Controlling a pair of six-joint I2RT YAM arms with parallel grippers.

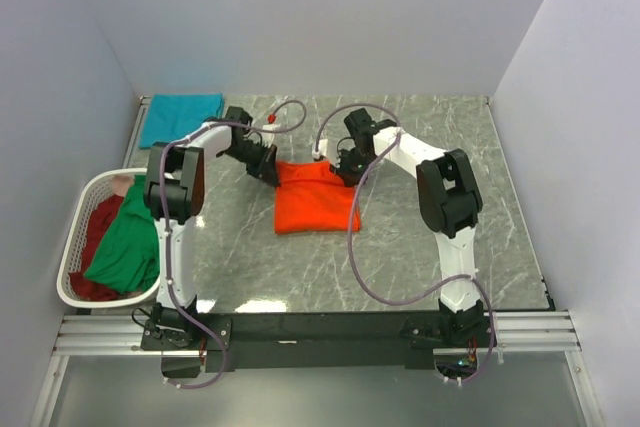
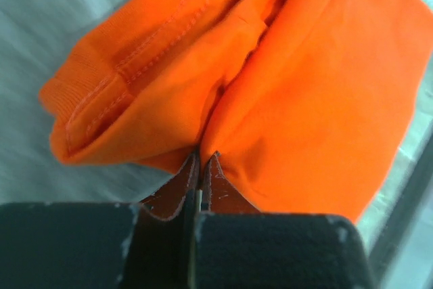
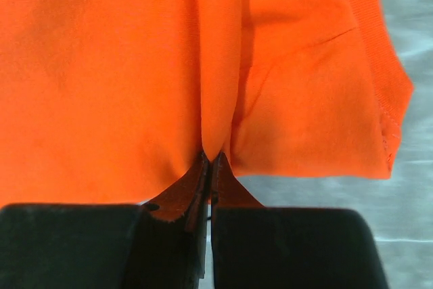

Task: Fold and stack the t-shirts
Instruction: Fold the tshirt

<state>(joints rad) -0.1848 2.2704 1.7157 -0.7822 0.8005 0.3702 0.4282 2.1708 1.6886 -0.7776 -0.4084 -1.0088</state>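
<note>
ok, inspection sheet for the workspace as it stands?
Surface: grey marbled table, glossy.
Job's things: orange t-shirt folded at centre; teal t-shirt folded at the far left corner; green t-shirt and dark red t-shirt heaped in the basket.
Clutter: white laundry basket at the left edge; nothing else seen.
Grippers: left gripper and right gripper both shut on the orange t-shirt's far edge, one at each corner.
Cables: a purple cable loops off each arm; the right one runs close by the orange t-shirt.
Surroundings: plain white walls on three sides; metal rail at the near edge.
</note>
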